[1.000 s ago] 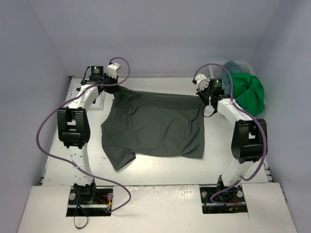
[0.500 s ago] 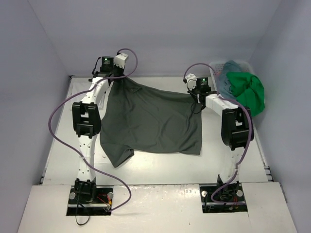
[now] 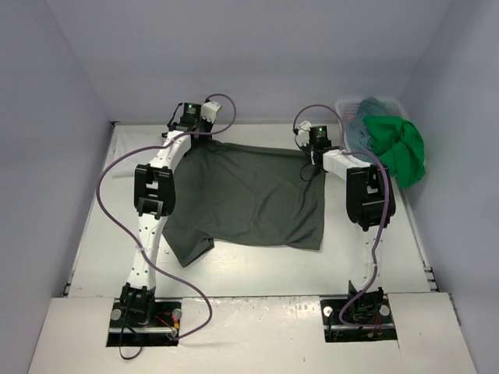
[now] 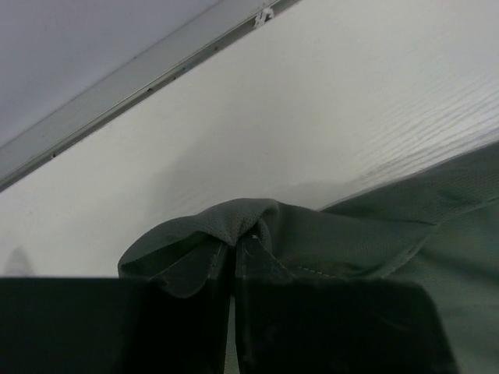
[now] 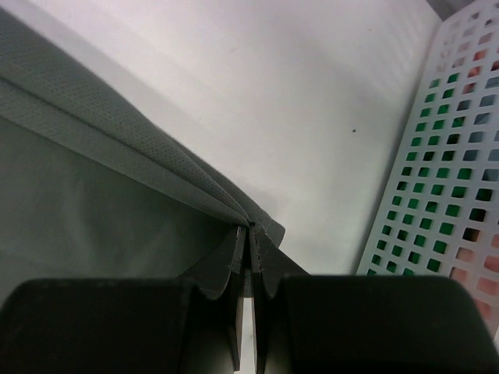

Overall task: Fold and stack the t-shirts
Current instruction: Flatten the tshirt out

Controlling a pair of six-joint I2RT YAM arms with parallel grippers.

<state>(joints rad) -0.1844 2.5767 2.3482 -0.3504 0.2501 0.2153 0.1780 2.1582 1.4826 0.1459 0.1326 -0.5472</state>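
Left of white mesh basket [image 3: 345, 104], dark grey-green t-shirt [image 3: 249, 195] spread across table [image 3: 257, 269], far edge held at both corners, near sleeve crumpled. Corner farthest from basket: left gripper [image 4: 234, 240] clamped on it, cloth bunched over fingertips. Corner nearest basket: right gripper [image 5: 249, 227] pinched tight on folded hem, just beside basket wall. Inside basket: bright green t-shirt [image 3: 399, 148] heaped, spilling over near rim; teal-blue t-shirt [image 3: 376, 105] behind it.

Soft, even light from overhead.
Sharp from above, mild glare on the worktop [image 3: 261, 269]; left claw [image 4: 234, 261] and right claw [image 5: 249, 243] dark, blurred up close.
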